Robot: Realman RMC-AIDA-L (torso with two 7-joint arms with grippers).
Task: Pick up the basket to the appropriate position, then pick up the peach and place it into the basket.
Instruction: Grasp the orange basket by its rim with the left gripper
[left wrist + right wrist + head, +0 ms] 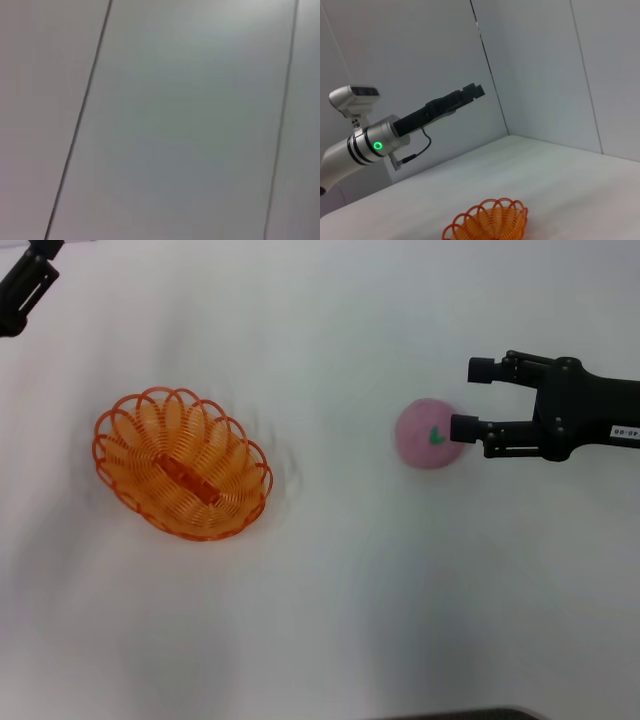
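The basket point(182, 463) stands empty toward the worktop's point(330, 620) left edge. The peach point(430, 434) (not yet lifted) lies toward the right edge, just beyond the spread fingers of the right tool point(472, 398). The left tool point(22, 290) is parked at the far left corner, its fingers impossible to judge.

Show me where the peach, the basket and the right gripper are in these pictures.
peach point(424, 436), head view, on its pink surface left of the green leaf mark.
basket point(128, 406), head view, on its looped orange rim at the far left side.
right gripper point(466, 398), head view, midway between its two open fingertips.
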